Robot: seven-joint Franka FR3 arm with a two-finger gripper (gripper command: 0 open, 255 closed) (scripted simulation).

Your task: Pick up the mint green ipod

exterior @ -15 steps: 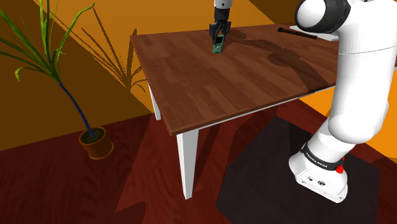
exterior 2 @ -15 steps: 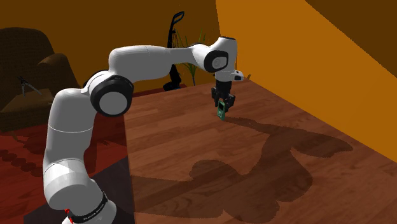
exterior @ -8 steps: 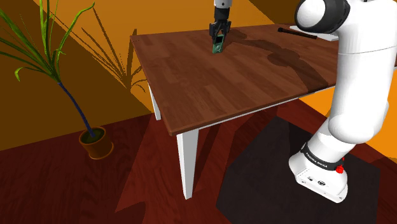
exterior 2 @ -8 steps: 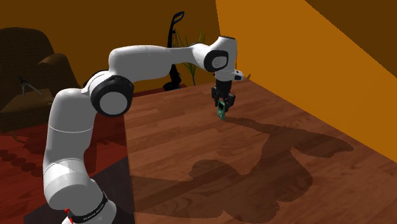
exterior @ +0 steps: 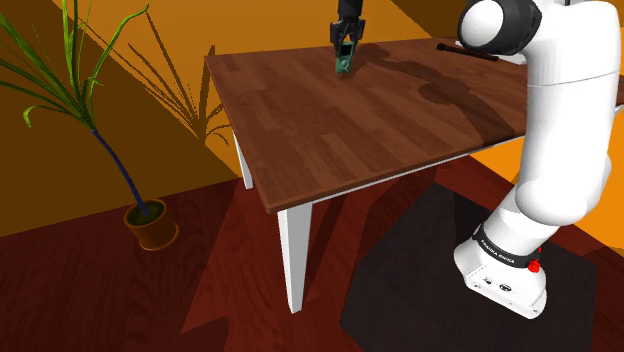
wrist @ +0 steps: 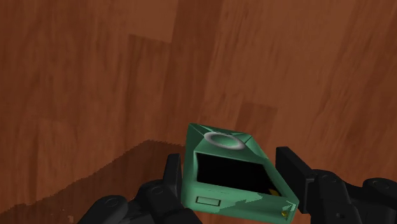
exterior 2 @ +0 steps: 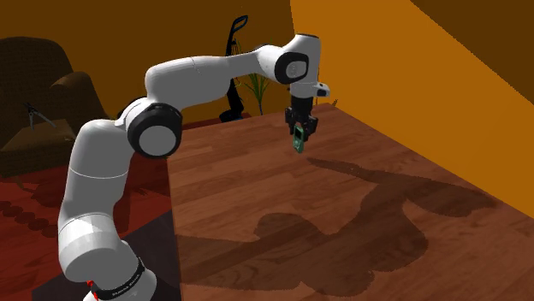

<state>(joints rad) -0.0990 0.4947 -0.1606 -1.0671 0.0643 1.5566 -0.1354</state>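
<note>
The mint green ipod (wrist: 232,172) has a dark screen and a pale round dial, and it hangs clear above the brown wooden table (exterior: 330,120). My black gripper (wrist: 235,175) is shut on it, one finger on each side. In the shoulder view the ipod (exterior: 344,62) dangles tilted under the gripper (exterior: 346,42) over the table's far part. The second exterior view has the ipod (exterior 2: 299,141) in the gripper (exterior 2: 299,130), lifted off the wood.
A dark thin object (exterior: 468,52) lies at the table's far edge, towards the shoulder view's right. A potted plant (exterior: 150,222) stands on the floor at that view's left. An orange wall (exterior 2: 411,85) runs along the table's far side. An armchair (exterior 2: 34,94) and a vacuum cleaner (exterior 2: 233,77) stand behind.
My gripper has risen with the ipod in it, so the ipod now hangs higher above the table. The arm's shadow on the wood has shifted.
</note>
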